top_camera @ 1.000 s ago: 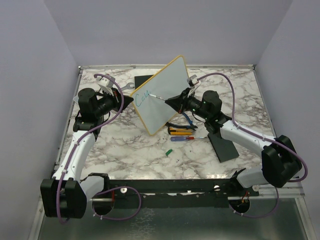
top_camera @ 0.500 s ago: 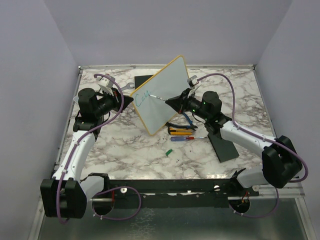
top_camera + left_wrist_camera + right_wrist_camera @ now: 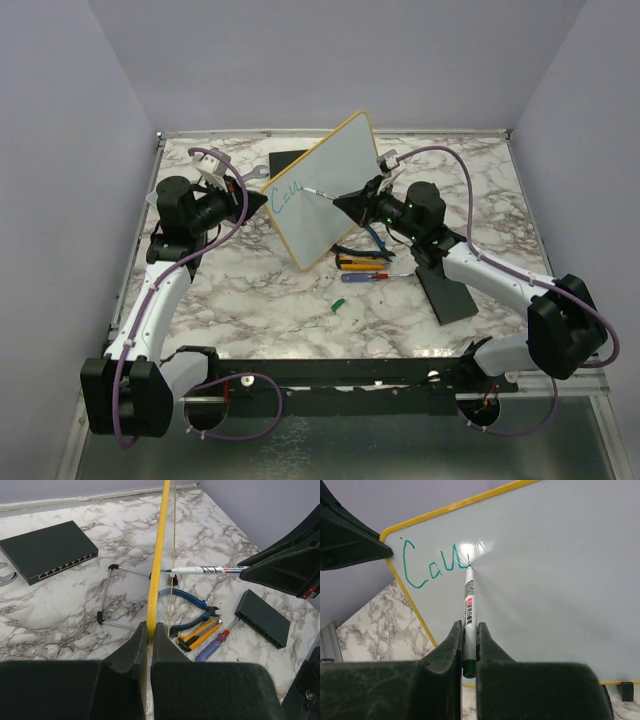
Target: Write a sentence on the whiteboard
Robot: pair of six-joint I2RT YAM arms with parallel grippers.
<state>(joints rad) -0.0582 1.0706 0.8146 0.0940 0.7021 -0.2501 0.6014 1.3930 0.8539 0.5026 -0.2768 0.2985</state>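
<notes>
My left gripper [image 3: 149, 630] pinches the whiteboard [image 3: 325, 195] by its yellow rim, on edge near the tabletop's [image 3: 270, 300] far middle. My right gripper [image 3: 468, 630] clamps a marker [image 3: 469, 597], tip on the board. The top is white marble with grey veins, and the walls are lilac. The sentence [image 3: 432, 565] is a few teal cursive letters.

One whiteboard [image 3: 335, 160], one marker [image 3: 469, 605], two black boxes [image 3: 47, 550], four hand tools [image 3: 200, 632].

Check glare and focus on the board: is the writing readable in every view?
Right wrist: the whiteboard has one small glare spot just above the marker tip, and the teal writing is sharp. Left wrist: the whiteboard is edge-on, only its yellow rim shows, no writing visible. Top: even light, writing tiny and hard to read.
</notes>
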